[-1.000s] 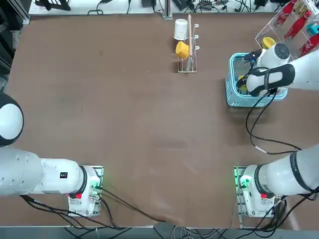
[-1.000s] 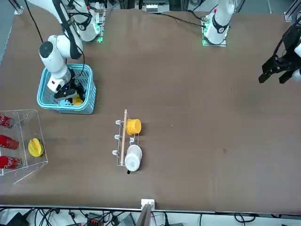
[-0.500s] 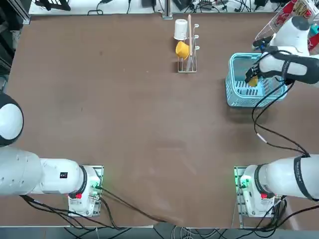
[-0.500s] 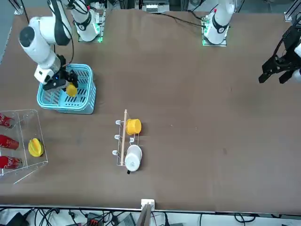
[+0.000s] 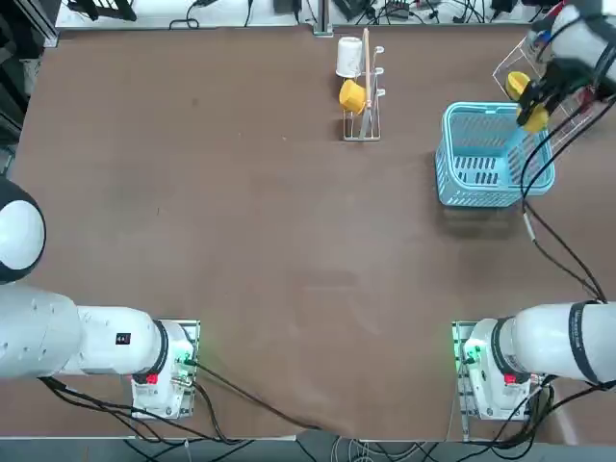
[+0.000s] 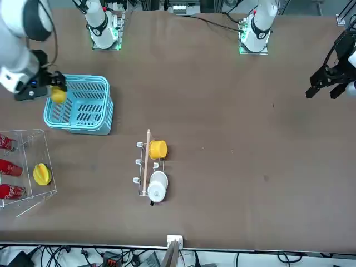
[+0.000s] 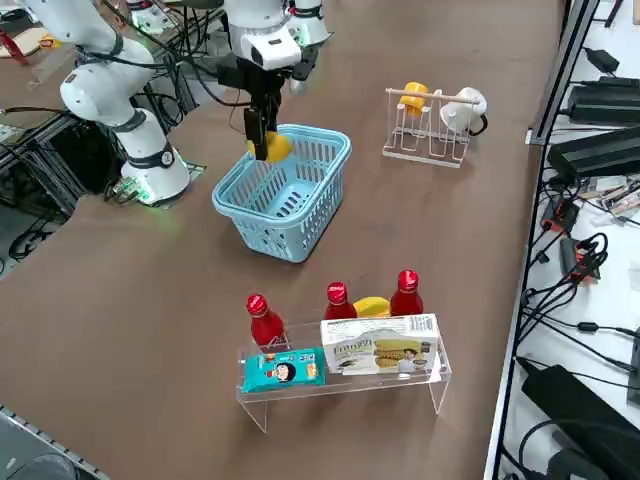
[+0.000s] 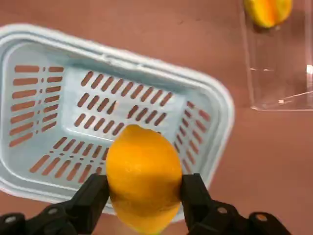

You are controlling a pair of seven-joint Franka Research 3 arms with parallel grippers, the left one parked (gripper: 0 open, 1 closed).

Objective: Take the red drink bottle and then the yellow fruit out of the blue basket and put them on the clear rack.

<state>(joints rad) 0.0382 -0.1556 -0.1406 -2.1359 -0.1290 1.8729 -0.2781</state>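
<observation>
Yellow, lemon-like and small, the round yellow fruit [image 8: 143, 177] is being pinched between the two black fingers [image 8: 194, 193] of the right gripper [image 7: 262, 143], which are closing on its two sides and carrying nothing else. The gripper is hanging above the rim of the light blue slotted plastic basket [image 7: 300, 205], at the side facing the clear rack, and the basket is showing an empty floor in the wrist view.

The transparent acrylic rack [image 7: 345, 382] is standing on the brown tabletop [image 5: 241, 221] just beyond the basket, apart from it, at the outer right edge of the table. From the fingers, the rack is lying outward and slightly away from the robot's base, past the basket's rim. Three slim red plastic bottles [image 7: 338, 302] are standing upright along its upper level, with another yellow fruit [image 7: 371, 306] lying between two of them, so free room there looks tight; a landing spot beside that fruit seems the likeliest.

Farther along the tabletop, well apart, a small wire stand with pegs [image 5: 364, 87] is carrying a yellow cup [image 5: 351, 95] and a white cup [image 5: 348, 56]. Cables and equipment are crowding the floor around the table.
</observation>
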